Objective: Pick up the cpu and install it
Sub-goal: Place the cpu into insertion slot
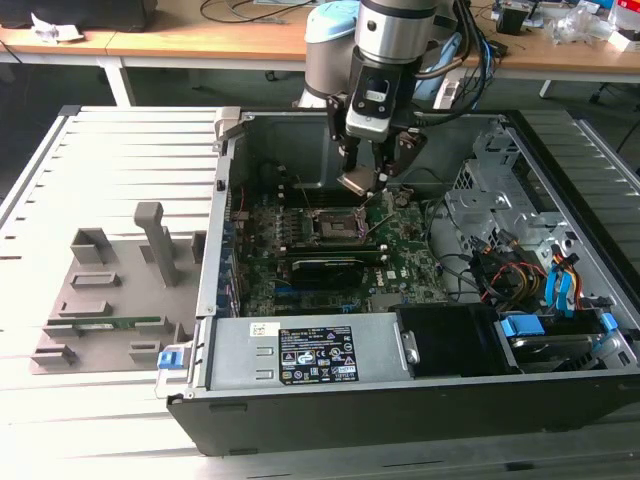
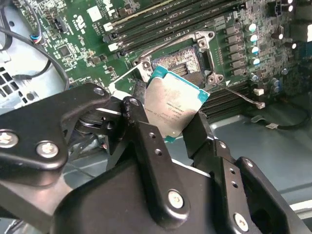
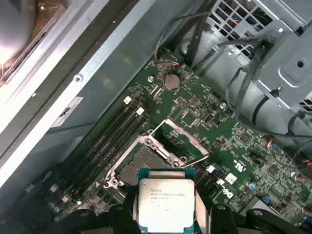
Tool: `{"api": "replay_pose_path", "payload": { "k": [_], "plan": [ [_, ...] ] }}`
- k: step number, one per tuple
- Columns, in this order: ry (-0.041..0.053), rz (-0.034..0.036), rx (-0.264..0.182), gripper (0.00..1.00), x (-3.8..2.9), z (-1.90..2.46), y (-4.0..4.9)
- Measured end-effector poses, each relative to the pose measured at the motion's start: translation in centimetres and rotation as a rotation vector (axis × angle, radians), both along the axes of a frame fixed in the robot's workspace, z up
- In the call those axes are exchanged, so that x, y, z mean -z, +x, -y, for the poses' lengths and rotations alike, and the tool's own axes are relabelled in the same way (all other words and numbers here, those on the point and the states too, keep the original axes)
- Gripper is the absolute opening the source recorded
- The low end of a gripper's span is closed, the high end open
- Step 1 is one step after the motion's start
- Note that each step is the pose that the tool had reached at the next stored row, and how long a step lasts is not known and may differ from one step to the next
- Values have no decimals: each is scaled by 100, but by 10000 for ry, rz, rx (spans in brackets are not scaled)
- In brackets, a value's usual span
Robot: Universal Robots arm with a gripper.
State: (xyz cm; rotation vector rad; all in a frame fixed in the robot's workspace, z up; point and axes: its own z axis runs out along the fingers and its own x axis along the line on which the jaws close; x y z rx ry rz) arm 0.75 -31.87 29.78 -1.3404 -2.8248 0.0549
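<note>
Above the motherboard socket (image 3: 139,165), inside the open computer case (image 1: 222,210): the cpu (image 2: 176,105), one item. It is a flat square chip with a pale silver metal top and a green edge, its printed face showing in both wrist views. It is held off the board, tilted, not seated.

Gripper (image 1: 373,178): black, two-fingered, jaws clamped on opposite edges of the cpu. Its fingers (image 2: 146,141) are dark metal with screw heads.

Arm (image 1: 395,30): silver and pale blue, standing over the far edge of the case.

Socket: dark square, metal-framed, uncovered, with its load frame (image 3: 179,139) hinged up.

Memory slots (image 3: 109,139): black, parallel, along both sides of the socket.

Motherboard (image 1: 400,265): green, flat on the case floor, with a coin cell (image 3: 171,81) near the edge by the case wall.

Case: dark, lying on its side, lid off, on the part of the table toward the exterior view's right, up to the near edge.
- A grey box with a printed label (image 1: 300,352) lies along the near edge of the case.
- A drive cage (image 1: 500,200) and loose cables with blue tabs (image 1: 520,326) sit at the edge on the exterior view's right.

Table (image 1: 120,150): grey slatted metal.

Grey fixture (image 1: 110,290): toward the table's near corner on the exterior view's left, beside the case. It carries a green memory stick (image 1: 120,323).

Room: wooden desks (image 1: 200,35) with cables along the far side.
</note>
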Motion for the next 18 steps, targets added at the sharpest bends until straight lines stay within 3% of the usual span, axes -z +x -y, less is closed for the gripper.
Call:
{"api": "replay_pose_path", "payload": {
  "k": [9, 11, 12, 15, 18],
  "plan": [
    [-60, -2, 1827, 55, 18, 0, 0],
    [-75, -3, 2465, 55, 23, 0, 0],
    [-84, -4, 3097, 55, 28, 0, 0],
    [-84, -9, 4355, 55, 39, 0, 0],
    [-85, -12, 4980, 55, 45, 0, 0]
  ]
}}
